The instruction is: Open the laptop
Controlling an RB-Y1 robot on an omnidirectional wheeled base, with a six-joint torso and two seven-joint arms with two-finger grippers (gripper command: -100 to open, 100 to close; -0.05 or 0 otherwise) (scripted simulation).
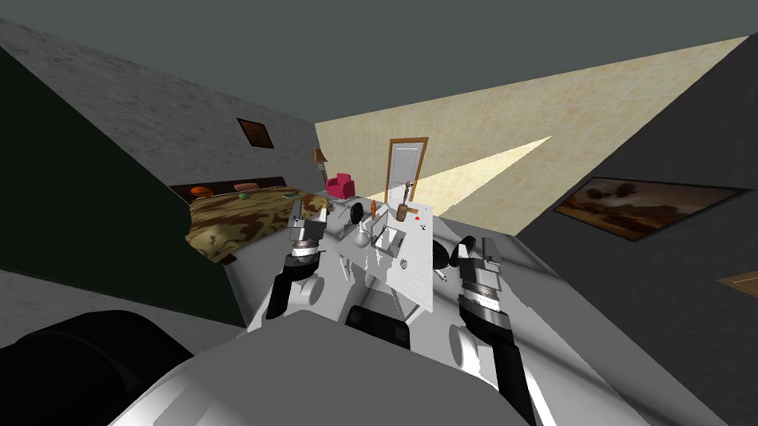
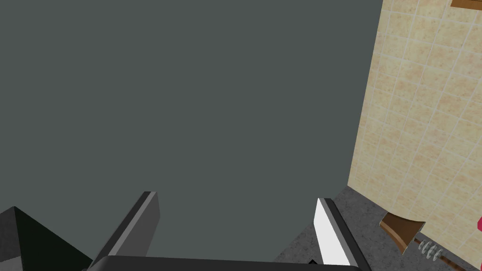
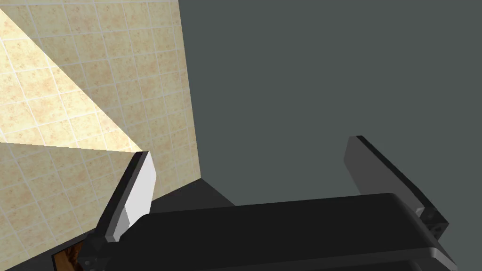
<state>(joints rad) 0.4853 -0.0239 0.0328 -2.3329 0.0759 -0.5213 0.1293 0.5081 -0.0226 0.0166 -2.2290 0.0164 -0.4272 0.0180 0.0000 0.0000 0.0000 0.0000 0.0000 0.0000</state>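
Now, both arms flank the white table (image 1: 419, 260): left gripper (image 1: 309, 210) by its left edge, fingers spread wide; right gripper (image 1: 489, 247) off its right edge, equally wide, gripping nothing. Mid-table sits the grey laptop (image 1: 388, 241), lid position unclear. Beyond the table's far end stands a white door (image 1: 407, 164).

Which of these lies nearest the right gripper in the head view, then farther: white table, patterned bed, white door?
1. White table, beside the right gripper, on its left.
2. Patterned bed, beyond the table, left.
3. White door, far wall.
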